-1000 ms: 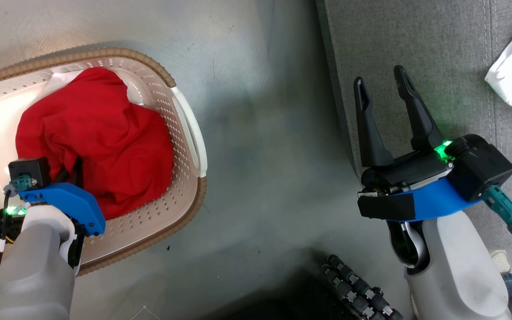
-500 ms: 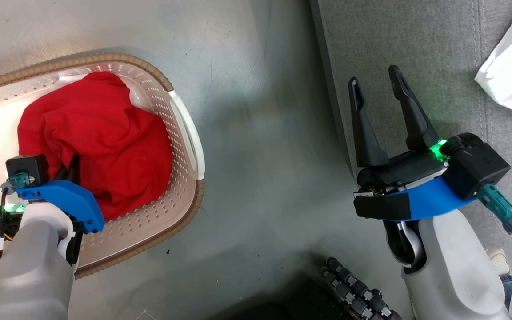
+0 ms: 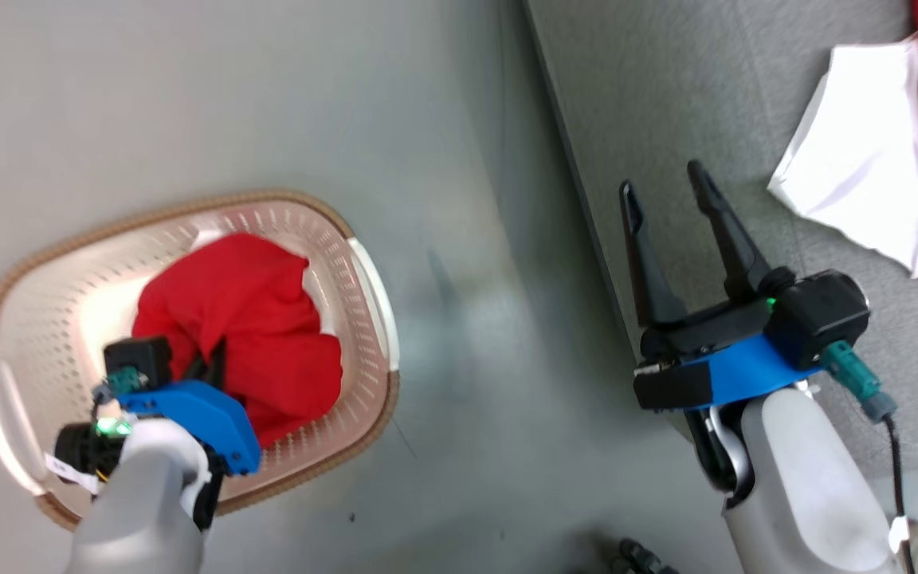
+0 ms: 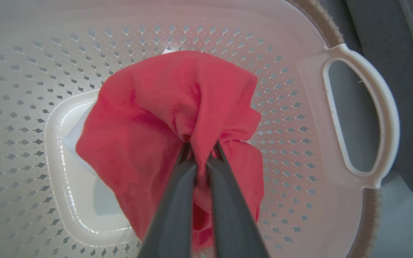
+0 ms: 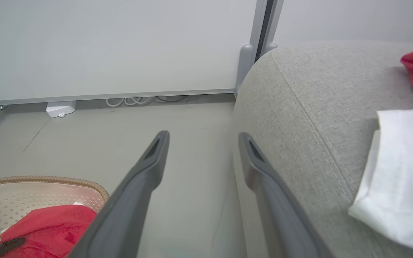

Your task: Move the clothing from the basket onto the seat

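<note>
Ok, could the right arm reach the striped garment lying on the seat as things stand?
Probably yes. The right gripper is open at the edge of the seat, and only bare grey cushion lies between its fingers and the striped garment.

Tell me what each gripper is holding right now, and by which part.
The left gripper has its jaws shut on a gathered fold near the middle of the plain red garment. The right gripper is open, holding nothing.
</note>
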### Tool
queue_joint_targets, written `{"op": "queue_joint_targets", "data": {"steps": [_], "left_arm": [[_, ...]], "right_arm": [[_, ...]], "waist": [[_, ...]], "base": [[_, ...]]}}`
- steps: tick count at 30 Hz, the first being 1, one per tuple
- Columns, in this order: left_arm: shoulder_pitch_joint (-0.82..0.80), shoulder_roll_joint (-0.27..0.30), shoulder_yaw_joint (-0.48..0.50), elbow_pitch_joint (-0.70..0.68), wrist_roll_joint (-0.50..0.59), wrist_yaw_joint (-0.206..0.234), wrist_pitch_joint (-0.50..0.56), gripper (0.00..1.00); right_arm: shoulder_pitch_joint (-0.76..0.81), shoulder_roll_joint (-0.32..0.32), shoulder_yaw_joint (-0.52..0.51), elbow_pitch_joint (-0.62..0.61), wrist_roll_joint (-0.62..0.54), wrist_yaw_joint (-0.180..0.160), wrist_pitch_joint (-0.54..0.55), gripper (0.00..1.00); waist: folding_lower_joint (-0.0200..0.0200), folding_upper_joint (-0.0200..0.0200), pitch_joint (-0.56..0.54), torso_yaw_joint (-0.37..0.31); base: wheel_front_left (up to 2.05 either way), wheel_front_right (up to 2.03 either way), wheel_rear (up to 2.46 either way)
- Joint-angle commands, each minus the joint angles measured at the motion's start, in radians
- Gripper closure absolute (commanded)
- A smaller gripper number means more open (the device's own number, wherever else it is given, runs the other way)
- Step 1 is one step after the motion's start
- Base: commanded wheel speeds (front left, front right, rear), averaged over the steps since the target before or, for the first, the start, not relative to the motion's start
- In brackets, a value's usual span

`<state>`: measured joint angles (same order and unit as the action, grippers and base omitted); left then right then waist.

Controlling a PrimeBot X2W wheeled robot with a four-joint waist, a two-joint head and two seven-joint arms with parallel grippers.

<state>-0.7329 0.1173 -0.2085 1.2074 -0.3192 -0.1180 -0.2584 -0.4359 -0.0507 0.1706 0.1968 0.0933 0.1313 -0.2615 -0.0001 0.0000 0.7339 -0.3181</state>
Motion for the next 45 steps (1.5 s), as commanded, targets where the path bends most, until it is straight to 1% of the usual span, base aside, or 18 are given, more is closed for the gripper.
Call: {"op": "queue_joint_targets", "data": {"steps": [1, 6, 12, 18, 23, 28, 35, 39, 45], "left_arm": [[0.030, -0.005, -0.007, -0.004, -0.005, -0.007, -0.007, 1.00], [0.094, -0.033, -0.038, -0.058, -0.002, -0.010, -0.007, 1.00], [0.167, -0.054, -0.093, -0.163, -0.005, -0.013, -0.008, 1.00], [0.206, -0.060, -0.178, -0.262, -0.041, -0.013, -0.007, 1.00], [0.214, -0.064, -0.267, -0.318, -0.082, -0.014, -0.007, 1.00], [0.171, -0.065, -0.378, -0.364, -0.121, -0.014, -0.008, 1.00], [0.074, -0.066, -0.521, -0.422, -0.215, -0.014, -0.003, 1.00], [0.018, -0.065, -0.580, -0.445, -0.268, -0.014, 0.006, 1.00], [-0.033, -0.065, -0.633, -0.453, -0.330, -0.014, 0.011, 1.00]], "right_arm": [[0.021, 0.001, 0.002, 0.011, -0.009, -0.001, 0.001, 0.00], [0.061, 0.000, 0.006, 0.039, -0.050, -0.001, 0.030, 0.00], [0.122, 0.000, 0.001, 0.048, -0.065, -0.001, 0.071, 0.00], [0.189, 0.000, -0.010, 0.050, -0.078, -0.001, 0.110, 0.00], [0.245, 0.000, -0.011, 0.051, -0.065, -0.001, 0.130, 0.00], [0.284, 0.000, -0.011, 0.048, -0.056, -0.001, 0.145, 0.00], [0.299, 0.000, 0.008, 0.034, -0.048, -0.001, 0.162, 0.00], [0.302, 0.000, 0.015, 0.034, -0.046, -0.001, 0.164, 0.00], [0.299, 0.000, 0.030, 0.039, -0.043, -0.001, 0.167, 0.00]], "waist": [[0.0001, 0.0000, -0.126, 0.040], [0.0001, 0.0000, -0.282, 0.074], [0.0001, 0.0000, -0.437, 0.114], [0.0001, 0.0000, -0.552, 0.153], [0.0001, 0.0000, -0.630, 0.182], [0.0001, 0.0000, -0.683, 0.213], [0.0001, 0.0000, -0.706, 0.241], [0.0001, 0.0000, -0.715, 0.249], [0.0001, 0.0000, -0.729, 0.243]], "base": [[0.00, 0.00, 0.00], [0.00, 0.00, 0.00], [0.00, 0.00, 0.00], [0.00, 0.00, 0.00], [0.00, 0.00, 0.00], [0.00, 0.00, 0.00], [0.00, 0.00, 0.00], [0.00, 0.00, 0.00], [0.00, 0.00, 0.00]]}}
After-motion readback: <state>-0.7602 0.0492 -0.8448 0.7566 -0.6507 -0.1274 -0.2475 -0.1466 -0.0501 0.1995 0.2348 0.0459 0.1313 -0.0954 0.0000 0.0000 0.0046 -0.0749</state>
